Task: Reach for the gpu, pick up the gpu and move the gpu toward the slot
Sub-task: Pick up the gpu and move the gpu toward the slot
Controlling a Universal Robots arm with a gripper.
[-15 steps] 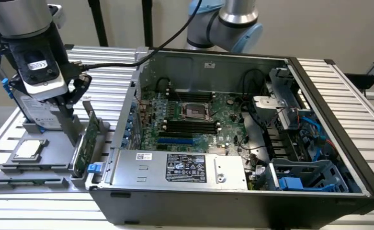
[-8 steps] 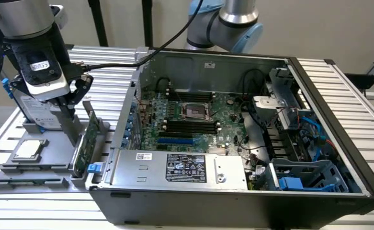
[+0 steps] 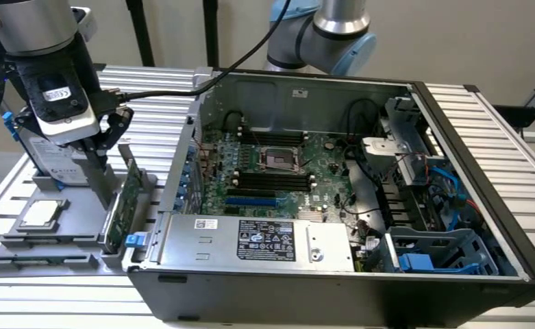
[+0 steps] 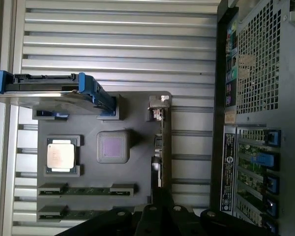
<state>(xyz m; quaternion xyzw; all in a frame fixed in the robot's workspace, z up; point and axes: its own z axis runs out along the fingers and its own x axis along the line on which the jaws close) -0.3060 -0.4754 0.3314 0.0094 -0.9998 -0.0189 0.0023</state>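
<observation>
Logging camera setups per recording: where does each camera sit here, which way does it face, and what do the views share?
Exterior view: off the arm, raised, looking down at an angle into the open computer case, parts tray at the exterior view's left; the arm and gripper show.
Wrist view: on the wrist, looking straight down on the tray; dark parts of the gripper show.
Shared: tray, graphics card, hard drive, chip, case.

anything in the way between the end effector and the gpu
Nothing visible does. The end effector is close over the gpu, which stands on edge in the gray holder. The hard drive and chip sit apart from it, off that line.
</observation>
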